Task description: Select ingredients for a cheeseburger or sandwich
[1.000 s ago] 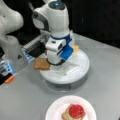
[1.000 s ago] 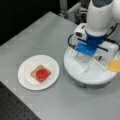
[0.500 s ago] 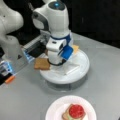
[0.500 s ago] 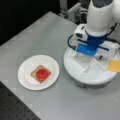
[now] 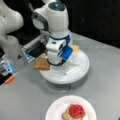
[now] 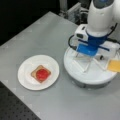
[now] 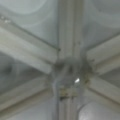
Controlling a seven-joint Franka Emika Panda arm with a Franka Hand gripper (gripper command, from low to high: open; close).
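Nothing moved, pincer [image 6: 86, 58] over tray [image 6: 82, 75], sandwich [image 6: 40, 74] apart

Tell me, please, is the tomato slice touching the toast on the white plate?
Not touching: in one front view green lettuce shows between the tomato slice and the toast.

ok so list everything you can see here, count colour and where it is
white plate: one, white, a front view's lower left on the grey table
sandwich: one stack, brown toast with green lettuce and a red tomato slice on top, middle of the white plate
divided tray: one, white, round with raised ribs, a front view's right
toast square: one, brown, at the tray's left rim in a front view
cheese square: one, orange, on the tray's right edge
white robot base: one, a front view's left
tool: one, white arm with blue parts, low over the tray's centre ribs
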